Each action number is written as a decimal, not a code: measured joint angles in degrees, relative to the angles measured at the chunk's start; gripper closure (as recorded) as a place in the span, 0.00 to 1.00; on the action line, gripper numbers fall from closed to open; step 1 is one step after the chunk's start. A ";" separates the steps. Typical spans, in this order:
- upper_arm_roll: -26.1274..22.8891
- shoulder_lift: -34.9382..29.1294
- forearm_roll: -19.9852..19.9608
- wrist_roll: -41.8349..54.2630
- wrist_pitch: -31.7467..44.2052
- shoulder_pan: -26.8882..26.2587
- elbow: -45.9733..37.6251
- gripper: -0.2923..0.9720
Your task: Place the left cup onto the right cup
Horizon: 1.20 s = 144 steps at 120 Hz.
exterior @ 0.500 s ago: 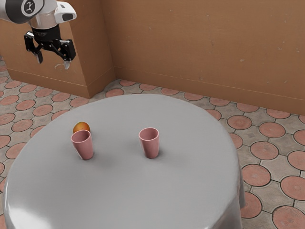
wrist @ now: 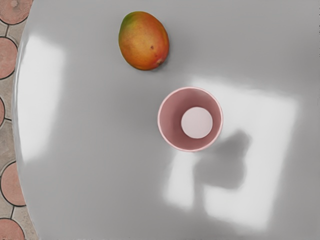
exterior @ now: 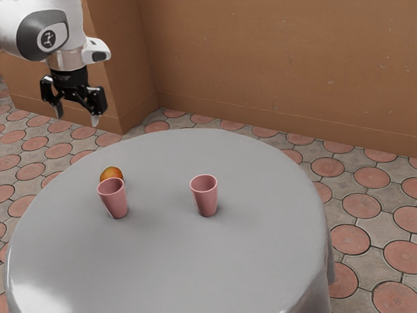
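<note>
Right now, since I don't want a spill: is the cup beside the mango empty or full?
Empty. The wrist view looks straight down into the left cup and shows its bare pale bottom, nothing inside.

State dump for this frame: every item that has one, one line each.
left cup: upright, empty, on the table, untouched.
right cup: upright, on the table, nothing on it.
mango: lying on the table by the left cup.
jaws: open, empty, well above the table.
</note>
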 joint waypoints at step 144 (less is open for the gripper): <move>0.42 17.40 -6.61 -4.47 25.04 1.39 -9.80 0.23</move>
